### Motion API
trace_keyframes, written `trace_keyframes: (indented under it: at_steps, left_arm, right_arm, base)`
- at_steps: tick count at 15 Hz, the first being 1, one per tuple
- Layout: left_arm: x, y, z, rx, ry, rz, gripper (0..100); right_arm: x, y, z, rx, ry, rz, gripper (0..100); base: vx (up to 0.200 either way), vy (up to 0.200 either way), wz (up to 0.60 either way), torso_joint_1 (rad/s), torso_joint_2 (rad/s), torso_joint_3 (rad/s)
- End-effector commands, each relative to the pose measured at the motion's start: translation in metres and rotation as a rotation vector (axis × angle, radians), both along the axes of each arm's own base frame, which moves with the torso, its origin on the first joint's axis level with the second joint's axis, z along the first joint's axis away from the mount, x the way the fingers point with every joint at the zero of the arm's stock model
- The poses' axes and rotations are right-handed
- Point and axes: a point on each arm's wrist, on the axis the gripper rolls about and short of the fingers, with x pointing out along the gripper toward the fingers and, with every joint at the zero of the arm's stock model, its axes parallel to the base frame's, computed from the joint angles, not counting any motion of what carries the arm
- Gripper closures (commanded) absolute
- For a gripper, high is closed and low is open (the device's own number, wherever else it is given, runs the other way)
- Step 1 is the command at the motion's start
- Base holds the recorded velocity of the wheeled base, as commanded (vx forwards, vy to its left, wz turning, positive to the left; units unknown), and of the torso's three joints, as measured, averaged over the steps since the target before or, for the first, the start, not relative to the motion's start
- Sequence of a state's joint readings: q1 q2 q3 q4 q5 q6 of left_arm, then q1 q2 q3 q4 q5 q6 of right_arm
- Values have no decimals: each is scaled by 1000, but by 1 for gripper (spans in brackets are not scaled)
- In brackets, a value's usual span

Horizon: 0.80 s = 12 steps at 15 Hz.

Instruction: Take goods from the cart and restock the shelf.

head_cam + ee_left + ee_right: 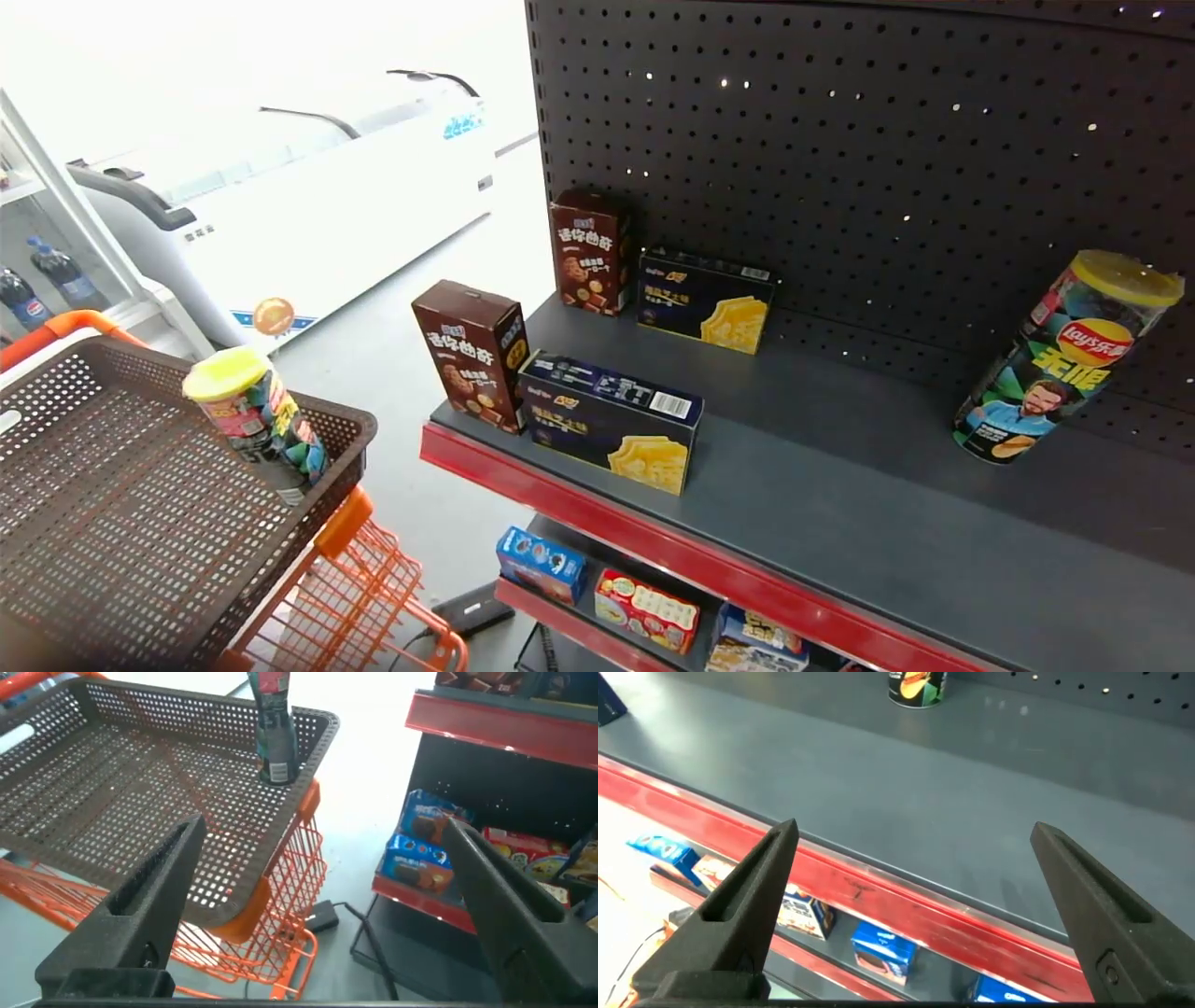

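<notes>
Left claw (pixel 320 831) hangs released, its two black wedge-shaped fingers spread wide above the cart's corner and the pale floor. In the brown perforated plastic basket (pixel 121 523), sitting on the orange wire cart (pixel 364 579), one chip canister (pixel 257 415) stands upright in the corner nearest the shelf. It's a glossy printed cylinder under a yellow plastic lid.

Over to the right claw (pixel 913 831): also released, fingers wide apart, hovering over the smooth matte-grey shelf (pixel 840 504) right at its shiny red lip (pixel 597 523). A second canister (pixel 1064 359), same yellow lid, stands far back by the black pegboard (pixel 840 140); touching it or not, hard to call from here.

At the shelf's left end stand two tall brown cartons (pixel 474 355), one front, one back, each with a low navy box (pixel 611 420) just beside it.
</notes>
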<state>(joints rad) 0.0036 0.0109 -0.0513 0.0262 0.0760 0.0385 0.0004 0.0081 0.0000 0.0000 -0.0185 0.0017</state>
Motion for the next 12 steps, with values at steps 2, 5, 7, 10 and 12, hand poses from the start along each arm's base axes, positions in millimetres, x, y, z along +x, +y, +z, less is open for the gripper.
trace_keyframes:
  at_steps: [2,5,7,10,12]
  left_arm:
    - [4,0,38,25,125,14,0]
    - [41,0,58,17,273,1,0]
    - [81,1,71,-60,302,18,0]
    - [124,8,72,-43,351,78,0]
    - [154,13,58,-28,444,106,0]
  right_arm:
    - [0,0,0,0,-2,0,0]
    - [0,0,0,0,0,1,0]
    - [0,0,0,0,-2,1,0]
    - [0,0,0,0,0,1,0]
    - [0,0,0,0,-2,0,0]
  base:
    - [0,0,0,0,0,0]
    - [0,0,0,0,0,0]
    - [0,0,0,0,0,0]
    - [0,0,0,0,0,0]
    - [0,0,0,0,0,0]
